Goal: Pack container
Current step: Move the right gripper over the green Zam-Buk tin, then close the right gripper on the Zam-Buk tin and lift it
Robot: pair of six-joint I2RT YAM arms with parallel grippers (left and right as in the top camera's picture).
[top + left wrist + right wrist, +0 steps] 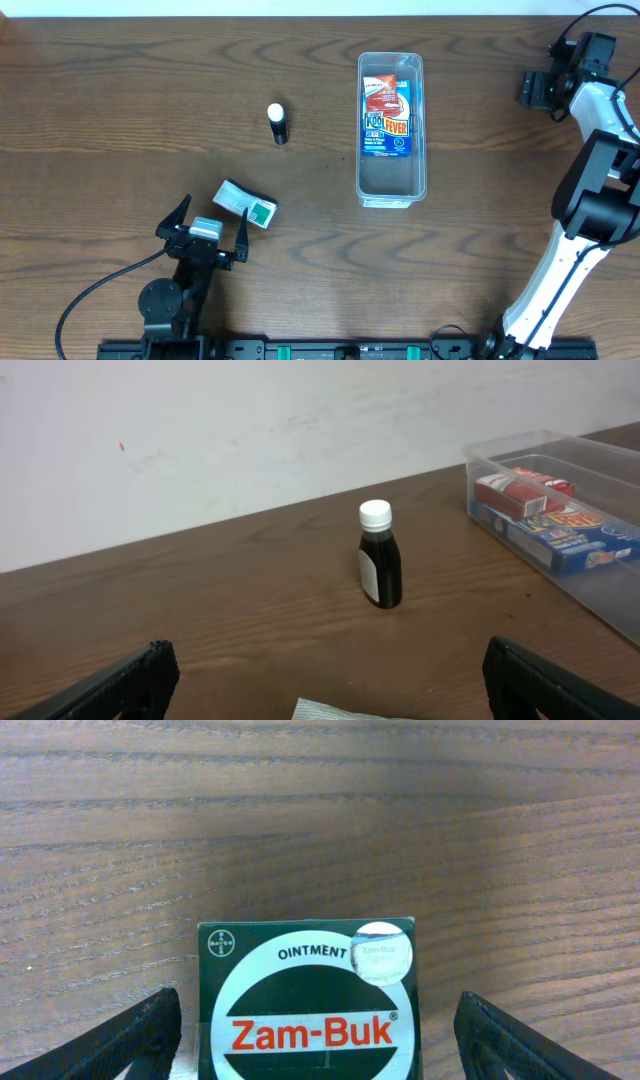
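Packing step: mid-task by my judgement; two boxes lie in the container (391,185) and three items sit out on the counter (120,100).
Container: clear plastic bin, long and narrow with rounded corners, right of centre on the counter; its near end is bare.
Contents: glossy blue Kool Fever carton (388,125) lying flat, with a red-and-white box (520,490) at its far end. I cannot tell if that box is on top of it or against it.
Left fingers (110,685): spread wide with nothing between them, well above the counter, just beside the white-and-green carton (246,203).
Right fingers (130,1040): spread wide either side of the Zam-Buk box (310,1020) with a gap on each side, so I read no grip yet. They are well apart from the container.
Bottle (380,565): small, dark, with a white cap and a pale label. It stands upright, between the left fingers and the container and touching neither.
Next move, right: I expect to close squarely on the Zam-Buk box's flat sides, then lift it and carry it to the bare end of the bin.
Next move, left: the carton lies skewed, so I would turn the wrist to match before closing.
Materials: thin card cartons that crush if squeezed hard. The bottle is round, smooth and likely to tip. The counter is dark wood-grain, flat and matte.
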